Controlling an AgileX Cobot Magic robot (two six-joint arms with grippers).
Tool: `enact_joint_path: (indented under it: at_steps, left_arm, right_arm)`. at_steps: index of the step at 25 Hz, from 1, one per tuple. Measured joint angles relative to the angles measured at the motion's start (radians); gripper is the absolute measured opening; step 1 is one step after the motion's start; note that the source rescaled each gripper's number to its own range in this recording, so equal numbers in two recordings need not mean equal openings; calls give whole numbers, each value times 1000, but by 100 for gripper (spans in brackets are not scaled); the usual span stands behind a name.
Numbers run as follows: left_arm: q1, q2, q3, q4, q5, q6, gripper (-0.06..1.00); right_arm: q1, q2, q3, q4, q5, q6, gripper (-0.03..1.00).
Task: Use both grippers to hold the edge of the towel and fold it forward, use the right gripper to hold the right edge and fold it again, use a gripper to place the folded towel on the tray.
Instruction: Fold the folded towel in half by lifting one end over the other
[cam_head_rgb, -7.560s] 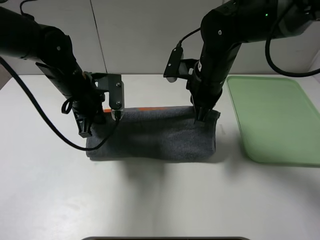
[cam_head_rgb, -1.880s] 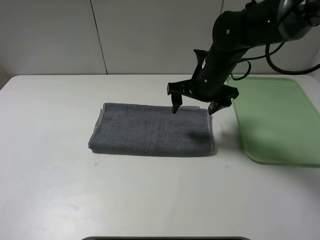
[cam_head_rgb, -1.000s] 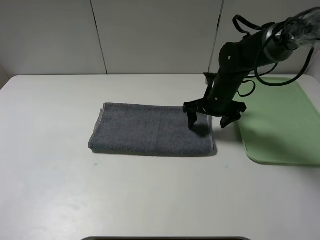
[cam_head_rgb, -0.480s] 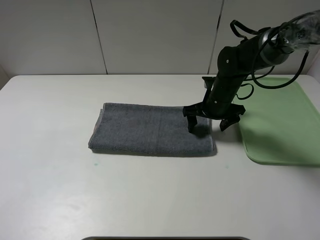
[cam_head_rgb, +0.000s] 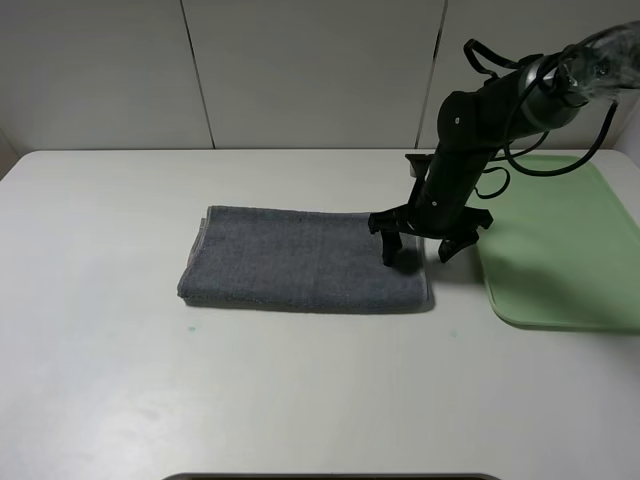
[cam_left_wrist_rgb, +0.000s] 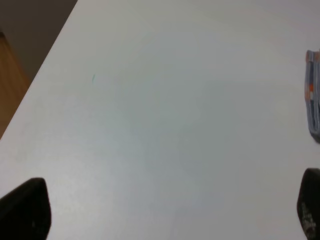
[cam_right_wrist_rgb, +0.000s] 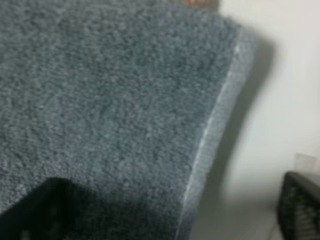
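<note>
The grey towel (cam_head_rgb: 300, 260) lies folded once, flat on the white table. My right gripper (cam_head_rgb: 417, 250) is open and low over the towel's right edge, one finger on the towel side and the other over bare table beside it. The right wrist view shows the towel (cam_right_wrist_rgb: 110, 100), its right edge running between the two fingertips, and the gripper (cam_right_wrist_rgb: 170, 210) holds nothing. My left gripper (cam_left_wrist_rgb: 167, 215) is open over bare table, with only a strip of the towel's edge (cam_left_wrist_rgb: 312, 95) in its view. The left arm is out of the exterior view. The green tray (cam_head_rgb: 560, 240) sits to the right.
The table's edge and a brown floor (cam_left_wrist_rgb: 10, 90) show in the left wrist view. A white wall stands behind the table. A dark object (cam_head_rgb: 330, 477) lies at the table's front edge.
Both grippers have let go of the folded towel and the left arm has left the exterior view. The right gripper has come down, open, to the towel's right edge.
</note>
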Motion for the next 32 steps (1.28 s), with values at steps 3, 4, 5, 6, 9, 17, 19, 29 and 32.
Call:
enact_joint_path:
  at_steps: [3, 4, 5, 6, 9, 17, 19, 29, 32]
  left_arm:
    - [0, 0, 0, 0, 0, 0, 100]
    - [0, 0, 0, 0, 0, 0, 100]
    - [0, 0, 0, 0, 0, 0, 100]
    - [0, 0, 0, 0, 0, 0, 100]
    - [0, 0, 0, 1, 0, 0, 100]
    - [0, 0, 0, 1, 0, 0, 100]
    - [0, 0, 0, 1, 0, 0, 100]
    - [0, 0, 0, 1, 0, 0, 100]
    - [0, 0, 0, 1, 0, 0, 100]
  right_arm:
    - [2, 1, -1, 42, -11, -2, 60]
    - [6, 2, -1, 55, -16, -2, 56]
    - [6, 2, -1, 66, -17, -3, 54]
    - [6, 2, -1, 70, -18, -3, 52]
    - [6, 2, -1, 79, -18, -3, 49]
    - [11, 7, -1, 121, -24, -3, 13]
    - [11, 7, -1, 121, -25, -3, 10]
    - [11, 2, -1, 114, -23, -3, 10]
    - [12, -2, -12, 90, 5, 0, 10]
